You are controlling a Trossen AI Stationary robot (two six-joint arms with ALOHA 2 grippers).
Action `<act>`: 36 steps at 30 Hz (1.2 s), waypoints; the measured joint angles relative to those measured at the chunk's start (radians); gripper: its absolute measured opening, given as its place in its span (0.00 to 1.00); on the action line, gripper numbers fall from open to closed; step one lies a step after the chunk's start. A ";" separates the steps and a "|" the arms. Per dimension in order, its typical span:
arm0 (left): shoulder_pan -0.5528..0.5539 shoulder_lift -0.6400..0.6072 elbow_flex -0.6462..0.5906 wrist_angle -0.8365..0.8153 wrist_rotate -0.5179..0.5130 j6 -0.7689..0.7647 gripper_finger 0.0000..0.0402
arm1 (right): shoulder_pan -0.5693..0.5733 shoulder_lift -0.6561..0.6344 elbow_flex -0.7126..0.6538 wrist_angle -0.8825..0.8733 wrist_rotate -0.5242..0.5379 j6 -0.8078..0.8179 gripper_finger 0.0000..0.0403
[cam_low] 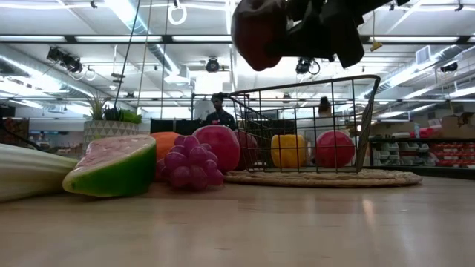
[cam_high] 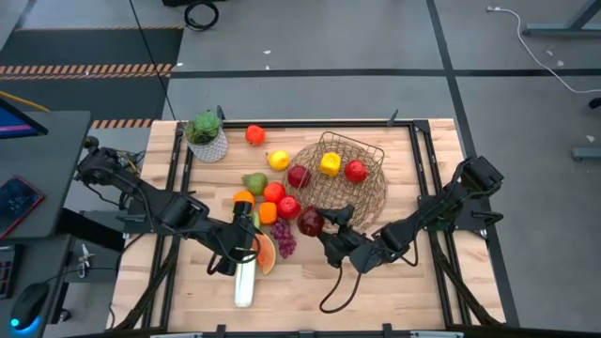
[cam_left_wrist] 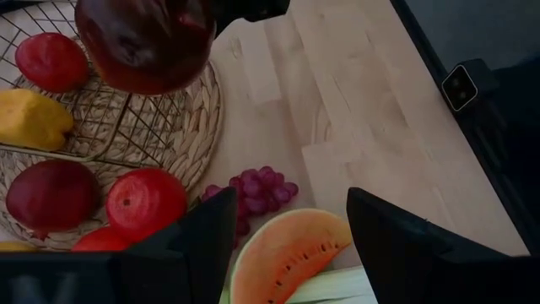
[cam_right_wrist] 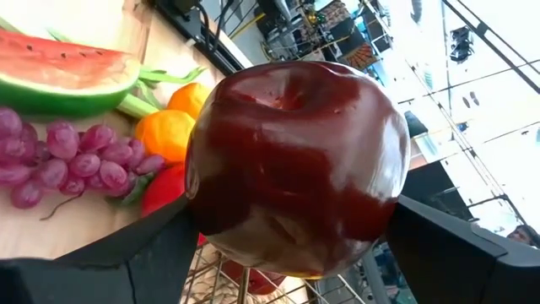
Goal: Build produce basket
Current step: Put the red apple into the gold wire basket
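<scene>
The brown wire basket (cam_high: 352,150) stands on its round woven rim (cam_high: 368,208) at the table's middle right, with a yellow bell pepper (cam_high: 330,164) and two red apples (cam_high: 355,170) inside. My right gripper (cam_high: 321,228) is shut on a dark red apple (cam_high: 311,222) and holds it high above the rim's near left edge. My left gripper (cam_high: 246,242) hovers open over the watermelon slice (cam_left_wrist: 283,253) and the leek (cam_high: 244,279), which lie on the table; its fingers (cam_left_wrist: 198,241) stand apart above the slice. Purple grapes (cam_high: 284,239) lie beside the slice. My right gripper pinches the dark red apple's two opposite sides (cam_right_wrist: 207,203) between its two fingers (cam_right_wrist: 143,253). The fingers come nearly level from the table's right side. The apple (cam_low: 260,33) is lifted clear of the table and the basket, its stem dimple (cam_right_wrist: 287,93) turned away from the fingers.
Loose produce lies left of the basket: a pear (cam_high: 254,181), two oranges (cam_high: 244,198), two red apples (cam_high: 274,192), a yellow lemon (cam_high: 278,160), a red fruit (cam_high: 254,134). A potted plant (cam_high: 207,136) stands far left. People (cam_low: 217,111) stand beyond the table.
</scene>
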 joint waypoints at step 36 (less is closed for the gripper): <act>0.000 0.000 0.000 0.002 -0.081 -0.053 0.58 | -0.108 -0.025 0.000 0.089 -0.212 0.457 0.88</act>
